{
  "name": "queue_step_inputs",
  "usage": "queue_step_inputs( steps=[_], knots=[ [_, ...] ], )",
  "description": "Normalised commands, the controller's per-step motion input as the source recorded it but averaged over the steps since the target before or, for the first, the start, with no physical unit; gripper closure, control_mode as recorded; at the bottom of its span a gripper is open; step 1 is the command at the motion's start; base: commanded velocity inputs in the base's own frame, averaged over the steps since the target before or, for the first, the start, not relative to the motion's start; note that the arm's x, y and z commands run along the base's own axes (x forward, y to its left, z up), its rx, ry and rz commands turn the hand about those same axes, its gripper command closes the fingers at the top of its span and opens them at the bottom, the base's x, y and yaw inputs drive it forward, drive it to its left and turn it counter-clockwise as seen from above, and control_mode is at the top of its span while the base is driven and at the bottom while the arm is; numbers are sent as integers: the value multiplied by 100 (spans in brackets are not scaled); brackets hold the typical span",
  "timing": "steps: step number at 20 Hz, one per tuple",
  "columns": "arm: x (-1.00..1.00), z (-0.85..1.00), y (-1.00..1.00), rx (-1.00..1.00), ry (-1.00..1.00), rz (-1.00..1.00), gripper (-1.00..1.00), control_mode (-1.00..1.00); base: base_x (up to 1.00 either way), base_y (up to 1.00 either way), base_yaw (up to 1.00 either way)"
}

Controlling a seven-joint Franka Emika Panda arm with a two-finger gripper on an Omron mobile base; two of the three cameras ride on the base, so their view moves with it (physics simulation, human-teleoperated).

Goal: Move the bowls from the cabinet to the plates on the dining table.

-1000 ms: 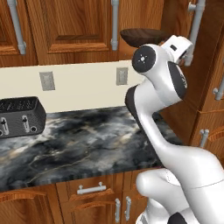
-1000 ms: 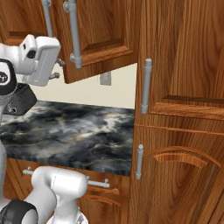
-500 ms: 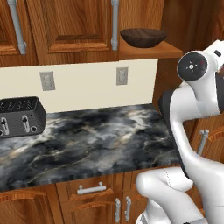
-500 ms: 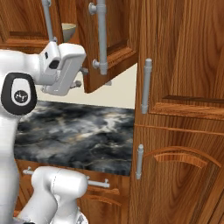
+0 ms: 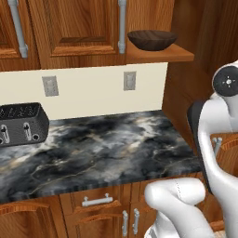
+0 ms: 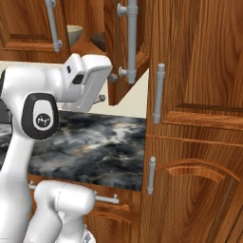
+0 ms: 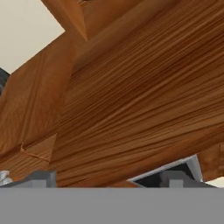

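The cabinet stands with its right-hand door swung out. On the bared shelf sits the dark brown bowl. From the right base view the pale bowl shows further in on the same shelf. My gripper hovers just left of the door's grey bar handle, apart from it. In the hand view the gripper is open, its fingertips spread wide with nothing between them, facing brown wood. The plates and the dining table are out of view.
A black toaster stands at the left on the marble worktop, against a cream wall with sockets. Tall wooden cupboard fronts with grey handles rise on the right. Drawers lie below the worktop.
The arm swung to the right and pushed the cabinet door open, baring the shelf and the bowls. The jaws were already off the handle, pushing the door from its inner side.
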Motion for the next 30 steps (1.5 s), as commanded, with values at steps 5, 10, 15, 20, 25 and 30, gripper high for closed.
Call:
queue_step_inputs(
  steps=[5,10,15,20,25,30],
  knots=[
    [-3,0,53,-7,0,0,-100,-100,0,0,0],
    [-24,4,94,0,0,0,-100,-100,0,0,0],
    [-13,5,68,4,0,0,-100,-100,0,0,0],
    [0,31,7,34,-4,0,-100,-100,0,0,0],
    [0,57,0,52,-9,0,-100,-100,0,0,0],
    [0,37,7,42,-12,0,-100,-100,0,0,0]
  ],
)
